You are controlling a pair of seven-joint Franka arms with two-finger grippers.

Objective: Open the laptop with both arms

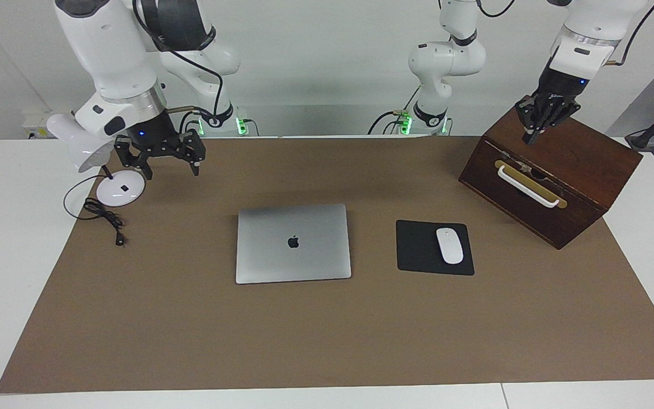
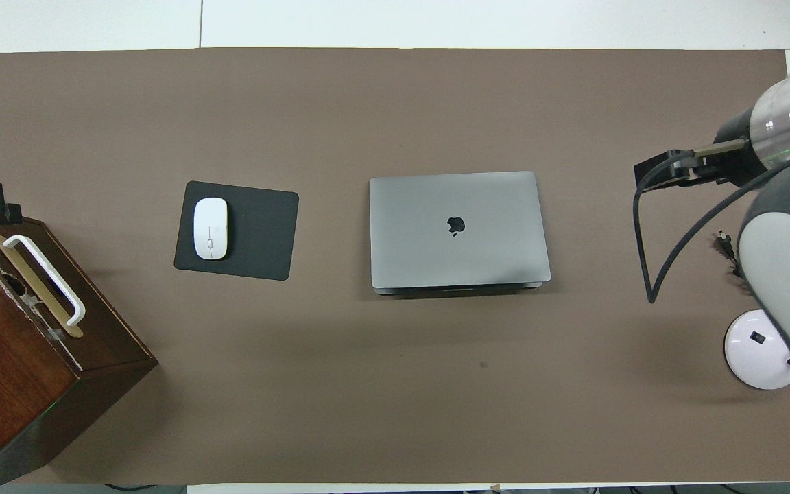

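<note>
Midway along the brown mat lies the laptop, shut and flat, its logo up, with the mouse pad beside it toward the left arm's end. It looks stiff, smooth and slippery, so the thin lid edge opposite the hinge seems the place to lift while the base is pinned (the hinge probably resists). Right gripper hangs above the mat near the lamp base, fingers spread. Left gripper hovers over the wooden box; its fingers are shut.
</note>
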